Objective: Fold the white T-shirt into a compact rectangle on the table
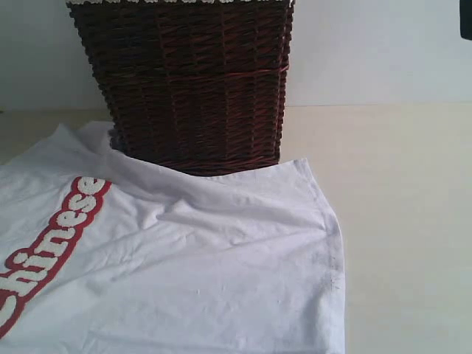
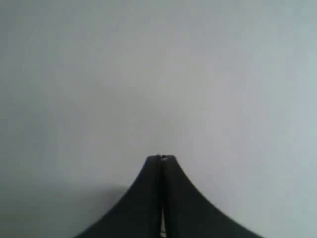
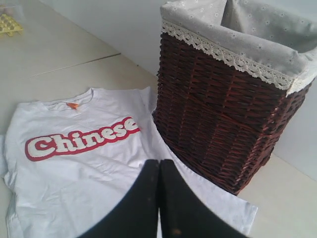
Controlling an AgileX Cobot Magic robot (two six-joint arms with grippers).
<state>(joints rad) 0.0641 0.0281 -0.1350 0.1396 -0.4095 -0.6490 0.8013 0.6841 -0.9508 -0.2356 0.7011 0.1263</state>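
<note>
A pale cream counter (image 1: 398,221) runs back to a plain light wall, and a dark wicker basket (image 1: 192,81) with a grey lace-trimmed lining stands near that wall. The white T-shirt (image 1: 184,280) lies spread face up on the counter, one side touching the basket's foot, its red-edged lettering (image 3: 79,139) and orange neck tag (image 3: 73,105) in plain sight. The right pincer (image 3: 158,163) hangs above the shirt's lower part, pressed together and empty. The left pincer (image 2: 161,158) is pressed together too, facing only blank pale surface. I see mild wrinkles but no fold, so I judge the whole job lies ahead: sleeves, sides, then doubling.
</note>
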